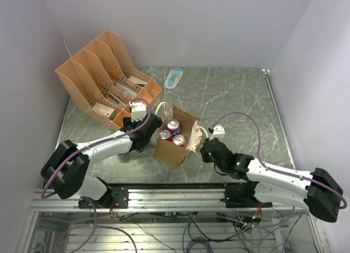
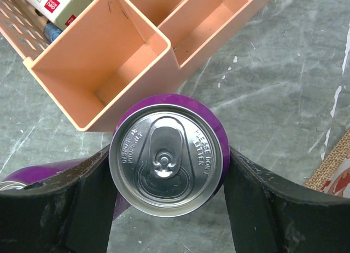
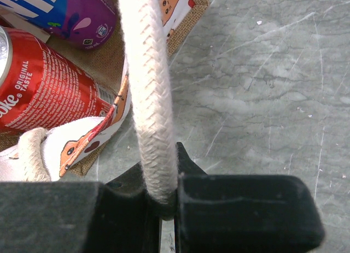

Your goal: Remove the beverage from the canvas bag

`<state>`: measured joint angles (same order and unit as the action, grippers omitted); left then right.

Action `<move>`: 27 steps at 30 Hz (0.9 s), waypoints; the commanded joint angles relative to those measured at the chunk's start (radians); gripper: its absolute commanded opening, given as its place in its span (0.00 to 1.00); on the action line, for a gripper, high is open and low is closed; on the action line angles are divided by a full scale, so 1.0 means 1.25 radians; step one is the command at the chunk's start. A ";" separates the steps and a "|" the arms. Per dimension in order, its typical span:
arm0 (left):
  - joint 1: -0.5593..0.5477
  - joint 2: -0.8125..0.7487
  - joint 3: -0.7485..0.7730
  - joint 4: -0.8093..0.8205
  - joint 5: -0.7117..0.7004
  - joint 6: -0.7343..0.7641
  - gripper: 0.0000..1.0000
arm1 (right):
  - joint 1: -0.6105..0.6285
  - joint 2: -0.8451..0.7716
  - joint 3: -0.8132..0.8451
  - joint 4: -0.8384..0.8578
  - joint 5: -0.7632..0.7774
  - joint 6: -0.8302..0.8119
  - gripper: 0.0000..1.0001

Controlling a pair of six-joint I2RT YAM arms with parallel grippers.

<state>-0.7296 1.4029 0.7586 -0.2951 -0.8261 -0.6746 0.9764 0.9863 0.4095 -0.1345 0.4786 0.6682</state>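
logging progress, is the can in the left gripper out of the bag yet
Out. The purple can is clamped in the left gripper over bare table, with the canvas bag off to one side.

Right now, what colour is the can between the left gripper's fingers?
Purple can, silver top; left wrist view.

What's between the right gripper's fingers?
The cream loop handle of the canvas bag, pinched in the right gripper; the right wrist view shows it.
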 commanded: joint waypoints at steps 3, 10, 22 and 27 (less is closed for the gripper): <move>0.006 -0.003 0.005 0.070 -0.024 -0.013 0.26 | 0.002 0.011 0.010 -0.035 0.017 -0.015 0.04; 0.006 0.005 0.007 0.061 -0.026 -0.022 0.42 | 0.002 0.008 0.009 -0.033 0.015 -0.016 0.04; 0.006 -0.011 0.020 -0.021 -0.044 -0.063 0.87 | 0.003 0.016 0.011 -0.027 0.000 -0.026 0.04; 0.006 -0.048 0.019 -0.054 -0.036 -0.114 0.96 | 0.002 0.007 0.010 -0.030 0.003 -0.025 0.04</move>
<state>-0.7292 1.3949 0.7586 -0.3286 -0.8341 -0.7353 0.9771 0.9974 0.4133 -0.1322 0.4706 0.6598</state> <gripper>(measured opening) 0.937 0.063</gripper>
